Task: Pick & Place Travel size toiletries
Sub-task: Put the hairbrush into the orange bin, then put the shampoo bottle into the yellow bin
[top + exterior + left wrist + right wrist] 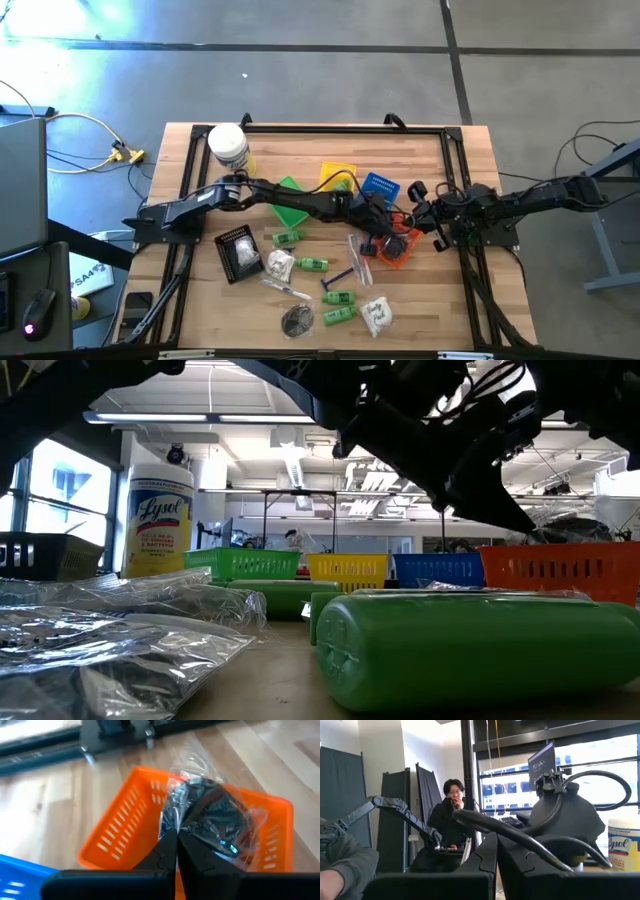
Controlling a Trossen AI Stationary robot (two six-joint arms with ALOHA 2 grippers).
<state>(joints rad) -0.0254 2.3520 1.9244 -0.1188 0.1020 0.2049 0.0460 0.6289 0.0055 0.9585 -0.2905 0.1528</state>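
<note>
A grey concrete floor surrounds the pale wooden desk [300, 150], and the low view looks across it into a bright hall with ceiling lights; the right wrist view shows a seated person in dark clothes [451, 827] beyond the desk.

On the desk, at its far left corner, stands the big white jar with a yellow label [229, 147]. Along the middle runs a row of small slatted plastic baskets: green [290, 188], yellow [338, 175], blue [380, 186] and orange [400, 248], with a black one [238, 252] nearer the front left.

The left arm reaches across the desk to the orange basket. Its left tool [177, 834] is pinched tight on the clear wrapping of a black round pouch [220, 822], which hangs just above the orange basket's opening. The right tool [496, 841] waits with fingers closed together and nothing between them, raised near the desk's right edge beside the orange basket.

Scattered on the front half of the desk lie small green bottles [287, 238], white sachets [377, 315], a clear-wrapped thin stick [358, 258], a dark razor [338, 277] and another black round pouch [296, 320], all apart from the baskets.
</note>
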